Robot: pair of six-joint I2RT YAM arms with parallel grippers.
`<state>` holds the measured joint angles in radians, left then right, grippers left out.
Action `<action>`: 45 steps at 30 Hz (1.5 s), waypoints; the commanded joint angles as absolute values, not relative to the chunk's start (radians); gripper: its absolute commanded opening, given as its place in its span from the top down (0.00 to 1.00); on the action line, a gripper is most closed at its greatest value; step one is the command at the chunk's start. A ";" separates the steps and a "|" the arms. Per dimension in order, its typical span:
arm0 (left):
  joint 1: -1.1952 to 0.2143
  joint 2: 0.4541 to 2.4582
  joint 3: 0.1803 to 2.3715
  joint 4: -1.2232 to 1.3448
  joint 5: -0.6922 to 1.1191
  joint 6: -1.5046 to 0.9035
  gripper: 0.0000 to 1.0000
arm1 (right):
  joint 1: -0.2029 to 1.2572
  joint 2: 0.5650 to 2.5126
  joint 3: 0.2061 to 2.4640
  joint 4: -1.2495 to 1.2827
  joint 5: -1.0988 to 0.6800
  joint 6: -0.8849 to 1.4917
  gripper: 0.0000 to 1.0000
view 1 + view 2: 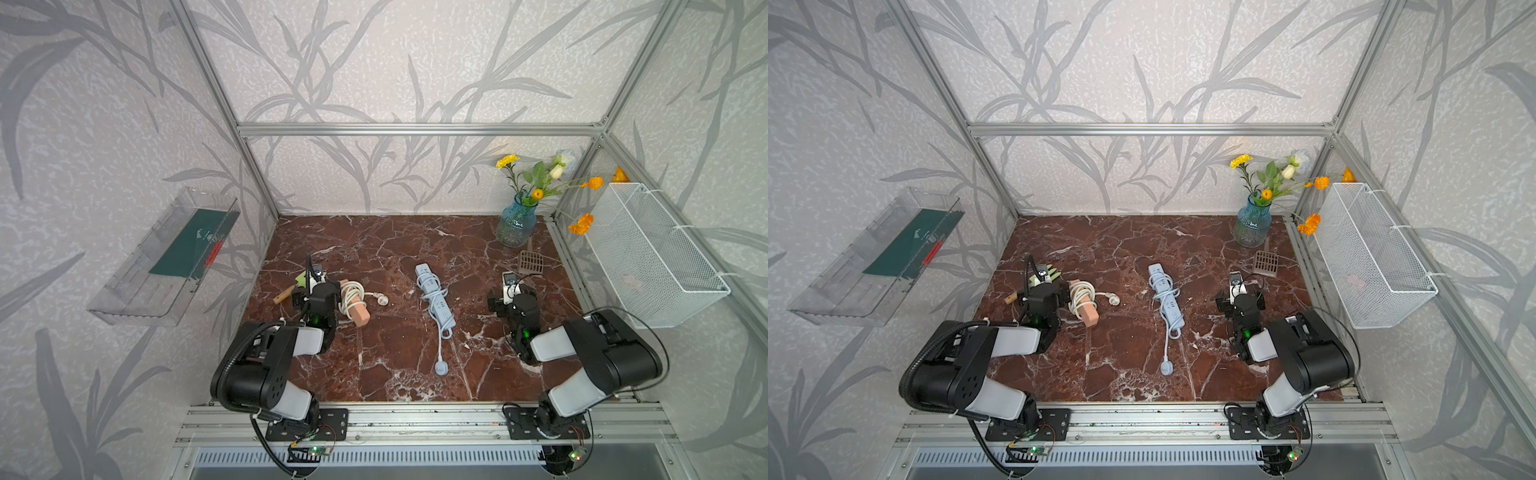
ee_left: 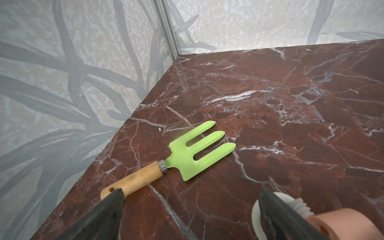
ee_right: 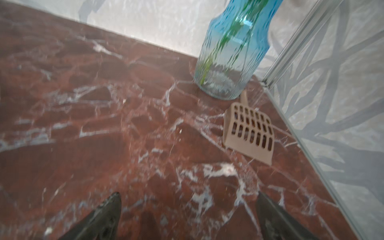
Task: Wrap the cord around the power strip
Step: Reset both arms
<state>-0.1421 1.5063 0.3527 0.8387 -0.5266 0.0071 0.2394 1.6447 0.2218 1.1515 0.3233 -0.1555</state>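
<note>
We see the pale blue plastic power strip (image 1: 434,299) lying flat near the middle of the dark red marble table (image 1: 374,245), running front to back. Its pale blue cord (image 1: 431,291) is looped around the strip's middle. The loose tail leaves the strip's near end and ends at the round plug (image 1: 441,367), which rests on the table nearer the front edge.

Left of the power strip, the left end effector (image 2: 191,194) hangs with its jaws wide apart, holding nothing. A pink block wound with a white cord (image 1: 353,301) lies between it and the power strip, close against the end effector. A lime-green garden fork with a wooden handle (image 2: 187,153) lies farther left.

Right of the power strip, the right end effector (image 3: 188,195) also has its jaws spread, empty, over open marble. Behind it, to the strip's back right, a beige slotted plastic scoop (image 3: 249,133) lies just beside a ribbed blue glass vase of flowers (image 1: 516,224). Farther right, a white wire-mesh basket (image 1: 652,257) hangs on the frame. Far left of the strip, a clear plastic tray (image 1: 166,257) is fixed to the wall.
</note>
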 commanded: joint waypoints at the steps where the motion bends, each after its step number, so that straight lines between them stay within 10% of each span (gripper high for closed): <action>1: -0.099 1.468 0.341 0.902 -0.433 -0.032 0.00 | 0.241 1.650 0.224 1.349 0.265 -0.183 0.01; 4: -0.055 1.592 0.290 1.169 -0.399 -0.030 0.00 | 0.233 1.634 0.256 1.273 0.268 -0.170 0.01; 12: -0.018 1.514 0.401 0.806 -0.353 -0.102 0.00 | 0.228 1.631 0.267 1.251 0.270 -0.164 0.01; 45: -0.008 1.520 0.397 0.828 -0.343 -0.103 0.00 | 0.227 1.631 0.268 1.252 0.270 -0.165 0.01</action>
<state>-0.0116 1.5375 0.3771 0.8295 -0.3447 -0.0868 0.2317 1.6485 0.2588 1.2301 0.2775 -0.1665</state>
